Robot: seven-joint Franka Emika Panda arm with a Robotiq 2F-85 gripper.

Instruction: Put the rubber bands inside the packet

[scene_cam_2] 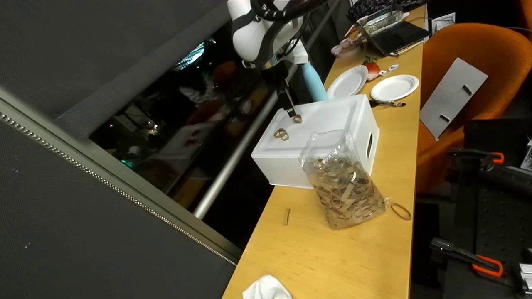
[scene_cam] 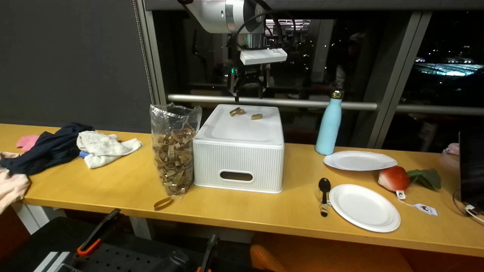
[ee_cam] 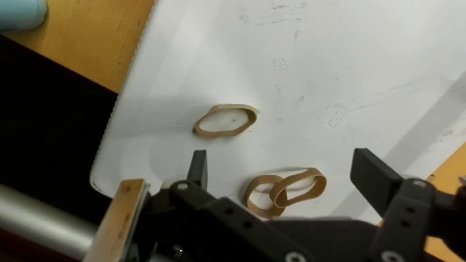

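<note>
Two overlapping brown rubber bands (scene_cam: 237, 112) and a single rubber band (scene_cam: 256, 117) lie on top of a white box, and both groups show in both exterior views. My gripper (scene_cam: 248, 97) is open and empty above the box's rear part. In the wrist view the overlapping pair (ee_cam: 316, 185) appears between the spread fingers (ee_cam: 279, 160), and the single band (ee_cam: 218, 134) lies beyond the left fingertip. The clear plastic packet (scene_cam: 176, 160), partly full of bands with its top standing open, is upright against the box. It also shows in an exterior view (scene_cam_2: 345, 191).
The ribbed white box (scene_cam: 238, 158) stands beside the packet. A loose band (scene_cam: 160, 207) lies near the table edge, another (scene_cam_2: 286, 216) behind the packet. A blue bottle (scene_cam: 329, 126), plates (scene_cam: 365, 207), a spoon and a toy vegetable are right; cloths (scene_cam: 107, 147) left; a window rail behind.
</note>
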